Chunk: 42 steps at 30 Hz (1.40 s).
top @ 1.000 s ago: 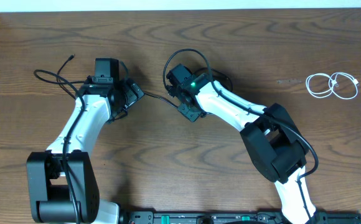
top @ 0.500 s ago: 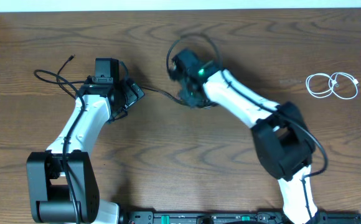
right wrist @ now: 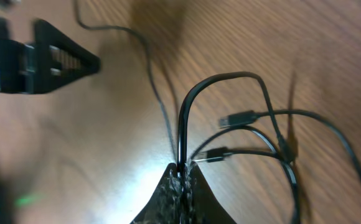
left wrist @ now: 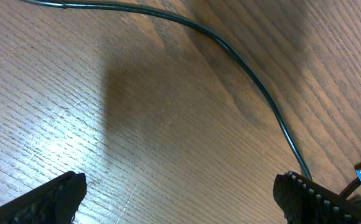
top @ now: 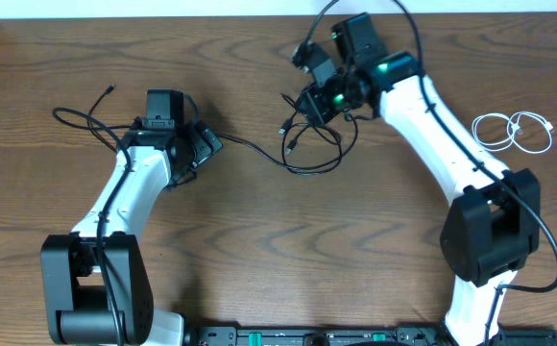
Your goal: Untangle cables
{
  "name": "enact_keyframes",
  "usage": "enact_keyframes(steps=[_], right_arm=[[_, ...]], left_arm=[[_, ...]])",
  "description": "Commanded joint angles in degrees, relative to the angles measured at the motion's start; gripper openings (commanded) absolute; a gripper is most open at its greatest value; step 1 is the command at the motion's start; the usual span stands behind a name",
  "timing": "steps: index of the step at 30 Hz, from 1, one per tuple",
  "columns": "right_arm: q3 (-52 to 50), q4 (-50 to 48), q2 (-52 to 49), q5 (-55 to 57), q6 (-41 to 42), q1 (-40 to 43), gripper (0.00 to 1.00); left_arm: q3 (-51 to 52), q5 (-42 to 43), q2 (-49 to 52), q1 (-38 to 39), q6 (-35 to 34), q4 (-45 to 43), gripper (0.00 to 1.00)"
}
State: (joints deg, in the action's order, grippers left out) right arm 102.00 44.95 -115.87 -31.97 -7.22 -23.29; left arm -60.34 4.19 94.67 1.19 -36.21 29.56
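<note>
Black cables (top: pixel 313 152) lie in loose loops at the table's middle, one strand trailing left to my left gripper (top: pixel 207 144). My right gripper (top: pixel 311 104) is shut on a black cable (right wrist: pixel 182 124) and holds a loop of it up; two plug ends (right wrist: pixel 235 118) hang by it. My left gripper (left wrist: pixel 180 194) is open just above bare wood, with a black cable (left wrist: pixel 255 93) running past its right finger. Another black cable (top: pixel 86 120) lies behind the left arm. A white cable (top: pixel 514 132) sits coiled at the far right.
The left gripper's open fingers (right wrist: pixel 50 56) show in the right wrist view, top left. Both arm bases stand at the table's near edge (top: pixel 307 336). A pale wall line runs along the far edge (top: pixel 163 10).
My right arm has swung up and toward the far edge with the black cable pinched, dragging its loops away from the left gripper. The left arm has stayed still and open.
</note>
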Motion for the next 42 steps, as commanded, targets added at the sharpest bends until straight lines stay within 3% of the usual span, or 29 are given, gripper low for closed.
enact_keyframes(steps=[1,10,16,24,33,38,42], right_arm=[[0.4,-0.6,-0.3,-15.4,1.6,3.1,0.01],[0.4,-6.6,1.3,-36.1,1.6,8.7,0.01],[0.4,-10.2,8.2,-34.8,-2.2,9.0,0.01],[0.4,-16.0,19.4,-22.2,-2.3,9.0,0.01],[0.4,-24.9,26.8,-18.9,-2.3,9.0,0.01],[0.4,-23.7,26.9,-18.9,-2.3,9.0,0.02],[0.3,-18.7,26.1,-18.4,-2.3,9.0,0.11]], left_arm=[[0.4,-0.3,-0.3,-0.1,-0.1,0.1,1.00],[0.4,-0.3,-0.3,-0.1,-0.1,0.1,1.00],[0.4,-0.3,-0.3,-0.1,-0.1,0.1,1.00],[0.4,-0.3,-0.3,-0.1,-0.1,0.1,1.00],[0.4,-0.3,-0.3,-0.1,-0.1,0.1,1.00],[0.4,-0.3,-0.3,-0.1,-0.1,0.1,1.00],[0.4,-0.3,-0.3,-0.1,-0.1,0.1,1.00]])
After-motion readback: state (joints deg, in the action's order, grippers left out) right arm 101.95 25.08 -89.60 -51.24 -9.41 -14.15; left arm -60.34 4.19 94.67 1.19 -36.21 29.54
